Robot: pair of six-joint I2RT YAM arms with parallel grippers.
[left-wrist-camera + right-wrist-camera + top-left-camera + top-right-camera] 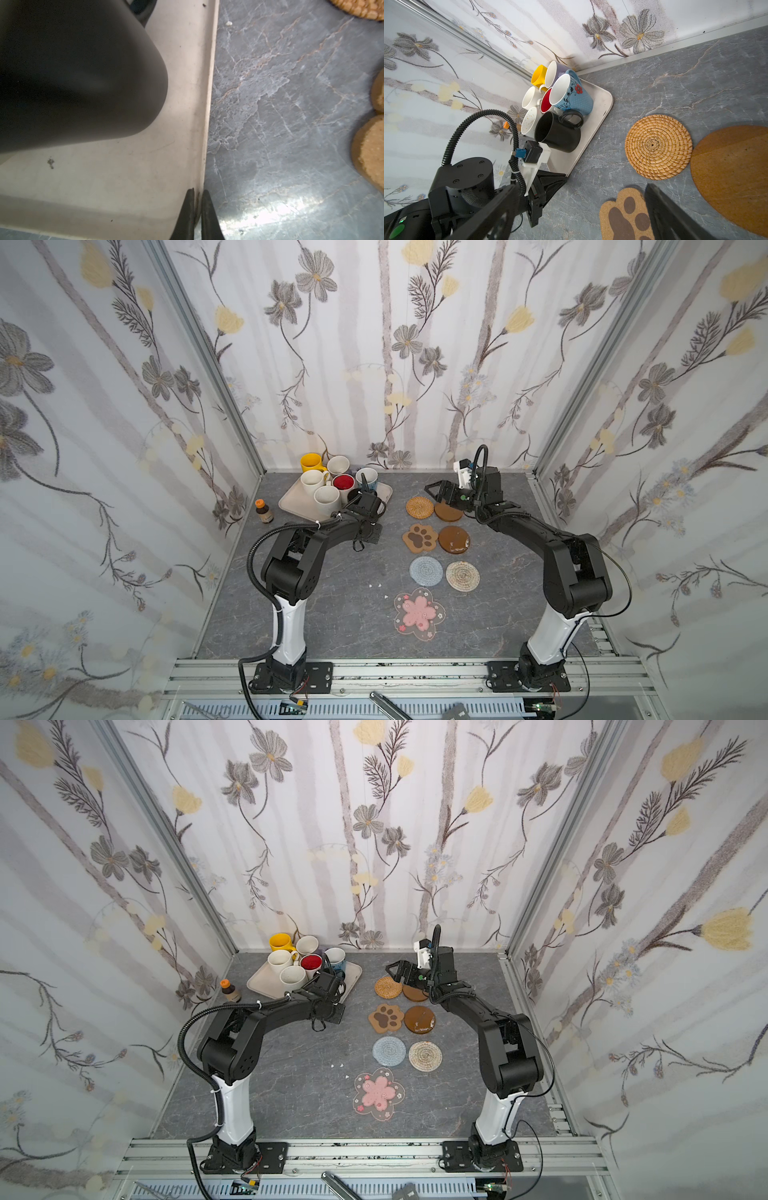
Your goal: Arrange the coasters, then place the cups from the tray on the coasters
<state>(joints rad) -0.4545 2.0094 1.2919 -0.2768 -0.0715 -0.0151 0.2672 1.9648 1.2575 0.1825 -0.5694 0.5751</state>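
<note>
Grey tabletop [291, 104], left jaws pinching tray [182, 104] rim

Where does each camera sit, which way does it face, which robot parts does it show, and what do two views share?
Both top views: high above the arm bases, looking down at the table; left arm and right arm whole.
Left wrist: low over the tray rim, looking down; the shut left gripper pinches it.
Right wrist: over the coasters, facing the tray; its own finger and the left arm show.
Shared: the black mug, in both wrist views.
</note>
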